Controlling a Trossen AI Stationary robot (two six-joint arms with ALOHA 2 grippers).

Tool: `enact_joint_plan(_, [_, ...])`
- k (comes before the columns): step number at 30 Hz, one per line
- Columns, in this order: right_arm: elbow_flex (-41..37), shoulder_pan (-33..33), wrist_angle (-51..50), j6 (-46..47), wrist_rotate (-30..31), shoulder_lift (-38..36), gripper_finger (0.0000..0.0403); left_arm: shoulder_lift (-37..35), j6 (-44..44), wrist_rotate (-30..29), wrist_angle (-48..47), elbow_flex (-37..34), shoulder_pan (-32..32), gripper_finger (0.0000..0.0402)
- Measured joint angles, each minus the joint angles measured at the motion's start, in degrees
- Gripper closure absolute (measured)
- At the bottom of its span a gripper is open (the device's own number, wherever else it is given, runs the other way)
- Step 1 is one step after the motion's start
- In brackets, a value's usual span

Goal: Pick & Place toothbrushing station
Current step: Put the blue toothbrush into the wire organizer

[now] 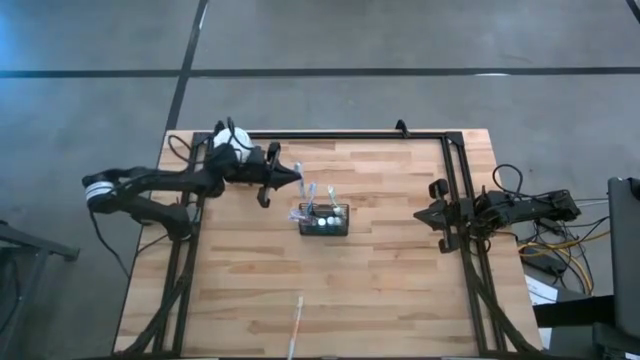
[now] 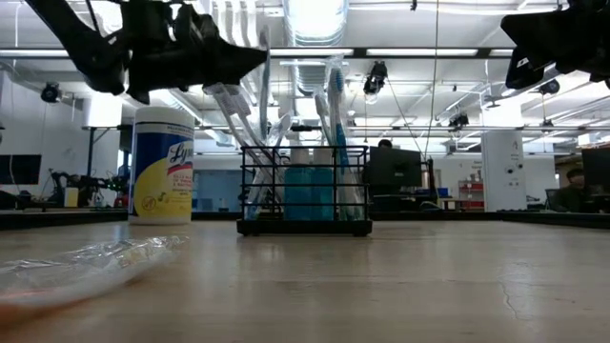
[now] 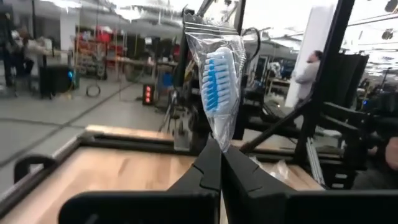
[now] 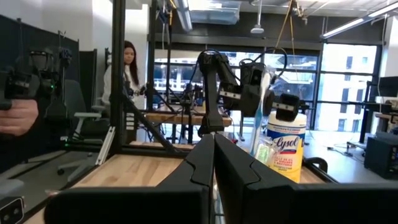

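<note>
Wrapped toothbrush (image 3: 219, 81): sitting clenched in left tool (image 1: 297, 177) | toothbrushing station (image 1: 324, 219): standing at tool's 4 o'clock, near, apart | right tool (image 1: 432, 212): waiting, clenched empty, bench (image 1: 380, 290) edge

High view straight down over the whole surface (image 1: 380, 290); low view level at surface height, close; each wrist view looks past its own fingers; high and low share the toothbrushing station (image 1: 324, 220)
</note>
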Motion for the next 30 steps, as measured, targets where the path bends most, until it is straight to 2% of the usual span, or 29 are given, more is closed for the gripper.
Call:
enact_joint_plan(4, [0.0,0.0,0.0,0.0,0.0,0.0,0.0394,1.4,-0.9,0.4,2.9,0.0,-0.6,0.0402])
enact_joint_plan(13, [0.0,0.0,0.0,0.0,0.0,0.0,0.0394,3.1,-1.0,0.5,2.8,-0.5,-3.0,0.0401])
enact_joint_plan(30, [0.0,0.0,0.1,0.0,0.1,0.0,0.0394,9.1,4.3,-1.8,3.6,-4.0,-3.6,0.0401])
